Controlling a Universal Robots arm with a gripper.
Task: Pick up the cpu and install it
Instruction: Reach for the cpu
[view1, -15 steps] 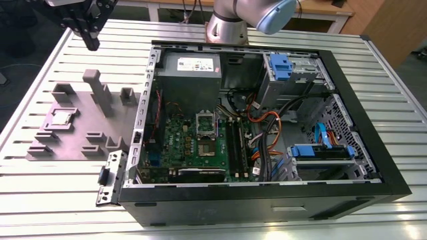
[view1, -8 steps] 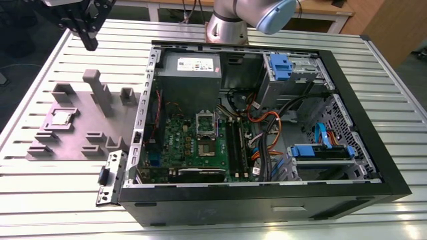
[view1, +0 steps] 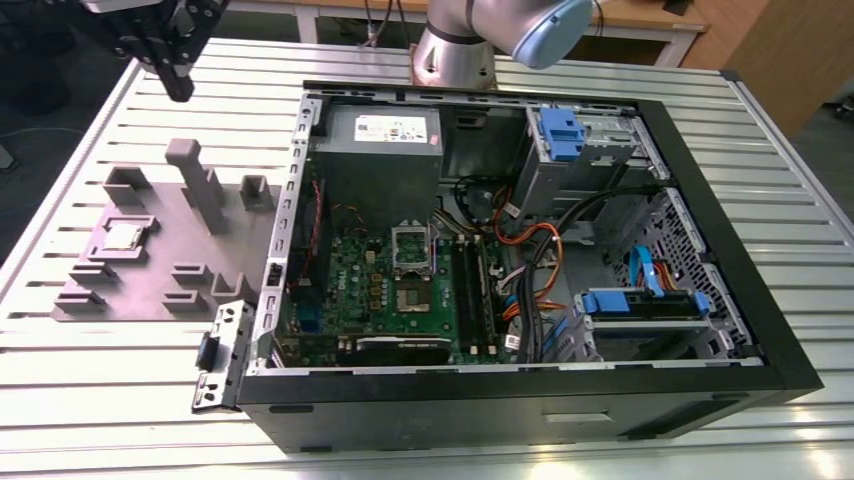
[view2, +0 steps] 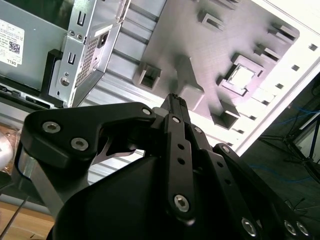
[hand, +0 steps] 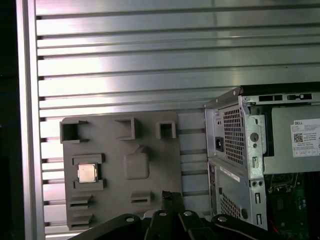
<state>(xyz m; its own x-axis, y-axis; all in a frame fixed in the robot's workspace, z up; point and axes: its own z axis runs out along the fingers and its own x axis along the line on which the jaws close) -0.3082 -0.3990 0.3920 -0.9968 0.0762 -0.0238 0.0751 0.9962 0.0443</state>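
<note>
Closest up, my gripper (view2: 173, 98) hangs over the grey tray (view2: 175, 35), fingers pressed together, holding nothing. The cpu (hand: 87, 173) lies in a square pocket of that tray, well apart from my fingertips. The tray sits beside the open computer case (view1: 534, 405).

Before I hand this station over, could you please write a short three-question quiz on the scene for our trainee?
1. Multiple choice: where does the cpu lie?
A) in a recess of the grey fixture plate
B) in the motherboard socket
C) on top of the power supply

2. True or false: the gripper hangs directly over the open computer case.

3. Fill in: in the exterior view, the fixture plate lies on the case's ____ side.

Key
1. A.
2. False: it hangs off to the side of the case, on the fixture plate's side.
3. Left.
</note>
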